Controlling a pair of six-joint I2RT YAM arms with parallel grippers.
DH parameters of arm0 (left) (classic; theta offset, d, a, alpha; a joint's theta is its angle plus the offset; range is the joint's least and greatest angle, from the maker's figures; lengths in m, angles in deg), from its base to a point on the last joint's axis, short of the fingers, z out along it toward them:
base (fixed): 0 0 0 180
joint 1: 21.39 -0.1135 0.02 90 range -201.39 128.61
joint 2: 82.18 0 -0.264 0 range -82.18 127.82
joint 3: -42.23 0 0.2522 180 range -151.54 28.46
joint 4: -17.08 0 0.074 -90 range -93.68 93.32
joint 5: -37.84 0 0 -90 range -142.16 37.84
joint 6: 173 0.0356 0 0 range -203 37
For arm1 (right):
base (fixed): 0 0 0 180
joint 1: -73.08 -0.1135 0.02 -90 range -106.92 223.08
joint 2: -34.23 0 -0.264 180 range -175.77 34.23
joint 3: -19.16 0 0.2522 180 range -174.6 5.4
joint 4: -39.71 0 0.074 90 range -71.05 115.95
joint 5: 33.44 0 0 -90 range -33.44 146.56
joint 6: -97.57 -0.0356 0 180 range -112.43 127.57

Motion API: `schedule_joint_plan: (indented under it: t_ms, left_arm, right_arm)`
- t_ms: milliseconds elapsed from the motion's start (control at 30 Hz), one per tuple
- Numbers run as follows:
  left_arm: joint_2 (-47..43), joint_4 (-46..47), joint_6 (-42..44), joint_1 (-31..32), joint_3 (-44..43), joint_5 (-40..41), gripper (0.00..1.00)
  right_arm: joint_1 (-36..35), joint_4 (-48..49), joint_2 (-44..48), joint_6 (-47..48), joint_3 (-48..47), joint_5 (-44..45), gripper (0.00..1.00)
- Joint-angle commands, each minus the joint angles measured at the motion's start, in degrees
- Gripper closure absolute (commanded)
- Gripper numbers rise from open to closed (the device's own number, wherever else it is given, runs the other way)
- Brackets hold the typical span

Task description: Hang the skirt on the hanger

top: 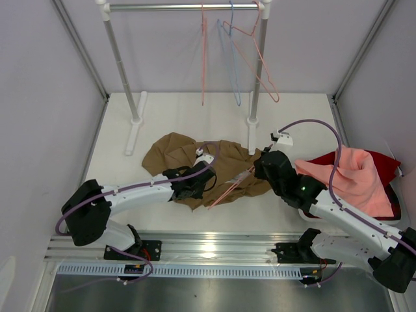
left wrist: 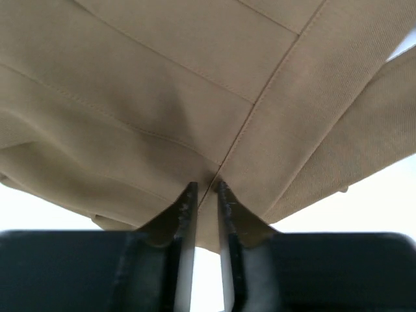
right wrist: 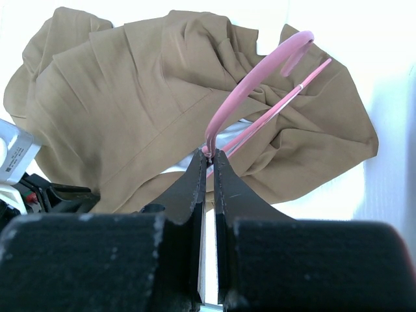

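Reaching in from the near edge, the 2 arms meet over the middle of the white table (top: 292,110). The left gripper (left wrist: 206,188) has its claw drawn almost together just above the tan skirt (left wrist: 162,78), over a stitched seam, holding nothing yet. The right gripper (right wrist: 209,156) is clamped tight on the salmon-pink wire hanger (right wrist: 250,78) at the neck just under the hook. The hanger lies tilted across the skirt's right part, its hook pointing away from the gripper.

The skirt sits crumpled in a heap between the 2 grippers, folds piled loosely. It looks soft, limp and light, so it will likely sag and slide rather than hold shape. A seam or the waistband gives the firmest hold. The hanger is thin, stiff and smooth, so cloth may slip along it.

Right of the heap lie a salmon-pink cloth (top: 351,175) and a dark red cloth (top: 385,159). At the far side, a rail (top: 182,7) carries spare pink hangers (top: 263,68) and 1 light blue hanger (top: 233,71).
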Motion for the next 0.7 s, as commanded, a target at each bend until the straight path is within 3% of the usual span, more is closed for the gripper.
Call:
schedule_joint_plan:
  t_ms: [0, 33, 133, 167, 267, 333, 667]
  left_arm:
    - [-0.2, -1.2, 1.4, 0.2, -3.0, 3.3, 0.86]
    - [-0.2, -1.3, 1.4, 0.2, -3.3, 3.3, 0.91]
    - [-0.8, -1.5, 2.1, 0.3, -3.6, 1.1, 0.86]
    - [-1.5, -1.0, 2.2, 0.5, -3.2, 0.2, 0.74]
    - [-4.3, 0.3, 2.9, 0.8, -1.7, -2.4, 0.53]
    - [-4.9, 0.5, 3.1, 1.9, -1.1, -3.0, 0.46]
    - [0.3, 0.8, 2.8, 5.9, -3.0, -0.2, 0.45]
  right_arm:
    - [0.4, -0.1, 0.4, -0.5, 0.5, 0.9, 1.0]
    - [0.4, -0.1, 0.2, -0.5, 0.5, 0.8, 1.0]
    - [0.5, 0.0, 0.1, -0.4, 0.5, 0.7, 1.0]
    - [0.5, 0.0, 0.1, -0.4, 0.4, 0.7, 1.0]
    - [0.6, -0.2, 0.4, -0.4, 0.5, 0.7, 1.0]
    - [0.7, -0.3, 0.7, -0.3, 0.5, 0.7, 1.0]
    - [0.8, -0.6, 1.2, -0.3, 0.7, 0.7, 1.0]
